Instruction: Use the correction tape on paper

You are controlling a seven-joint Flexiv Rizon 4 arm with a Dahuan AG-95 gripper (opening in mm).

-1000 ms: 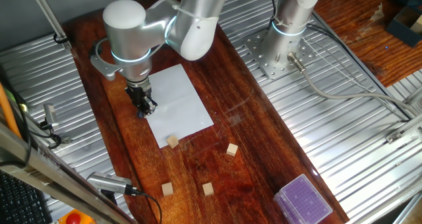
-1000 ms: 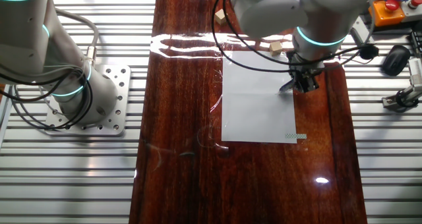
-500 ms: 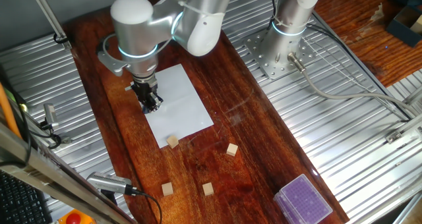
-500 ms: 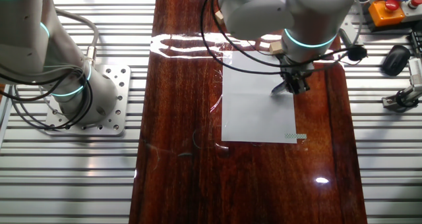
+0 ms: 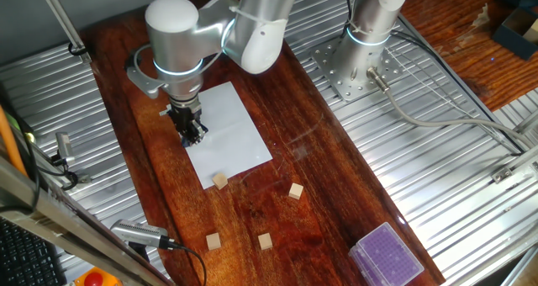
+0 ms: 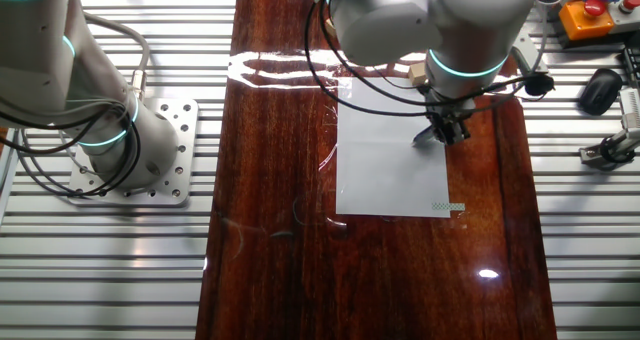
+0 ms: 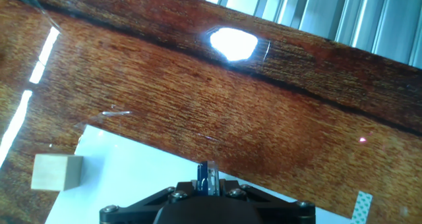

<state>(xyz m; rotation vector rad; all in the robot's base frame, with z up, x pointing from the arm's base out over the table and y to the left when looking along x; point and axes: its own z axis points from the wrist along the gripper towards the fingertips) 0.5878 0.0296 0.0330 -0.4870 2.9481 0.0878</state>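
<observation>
**Claw on correction tape, tip down on paper**

Claw (image 5: 190, 131) sits low over the white paper (image 5: 235, 130), near the sheet's long edge on the side w/ bare wood beyond it. Its fingers are closed around the correction tape (image 6: 428, 136), a small dark piece held at a tilt w/ the lower end at the sheet; actual contact can't be confirmed. In hand view only a thin blue-and-pale sliver of the tape (image 7: 207, 178) pokes out above the claw body, paper below it.

Paper lies flat on the dark wood counter (image 5: 311, 193). A short patterned strip (image 6: 449, 207) lies at one corner of the sheet, well apart from the claw.

Four tan wooden cubes: one (image 5: 220, 181) touching the paper's near edge, one (image 5: 295, 190) just off that edge, two more (image 5: 213, 240) (image 5: 265, 240) farther out. Purple-topped clear box (image 5: 386, 256) at the counter's near end, well apart from everything else.
</observation>
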